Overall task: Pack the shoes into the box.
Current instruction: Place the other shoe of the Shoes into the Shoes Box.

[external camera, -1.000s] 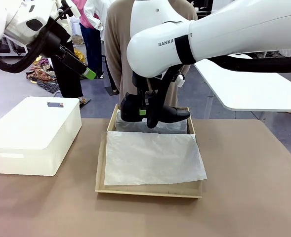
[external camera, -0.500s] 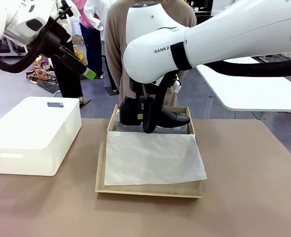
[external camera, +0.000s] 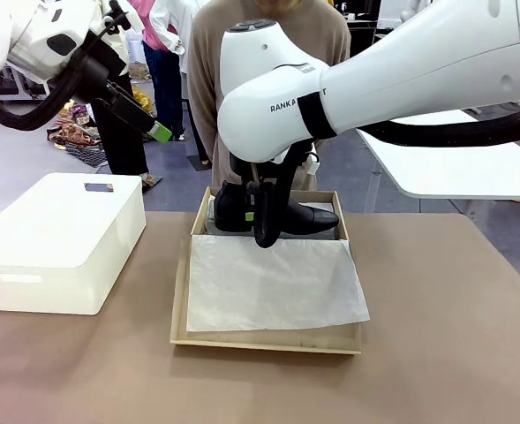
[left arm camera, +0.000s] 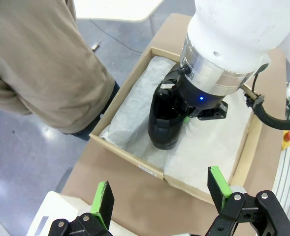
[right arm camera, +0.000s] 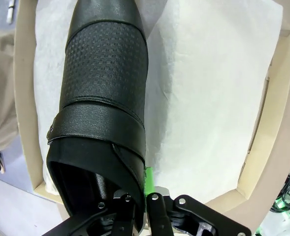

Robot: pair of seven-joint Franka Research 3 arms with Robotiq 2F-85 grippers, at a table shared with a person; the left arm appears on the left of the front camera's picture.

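One glossy black shoe hangs low inside the far half of the tan box, its toe pointing to picture right. My right gripper is shut on the near side rim of the shoe's opening. The right wrist view looks down the shoe onto white tissue paper, with that gripper pinching the side edge. High at the left, away from the box, my left gripper is open and holds nothing. In its wrist view the left gripper looks down on the shoe and box.
A white plastic bin stands at the table's left. The box's flap lid, covered by tissue paper, lies toward me. A person in a tan sweater stands right behind the box. The table's right side is bare.
My right arm has lowered the shoe from above the box down between its walls. The left arm has not moved.
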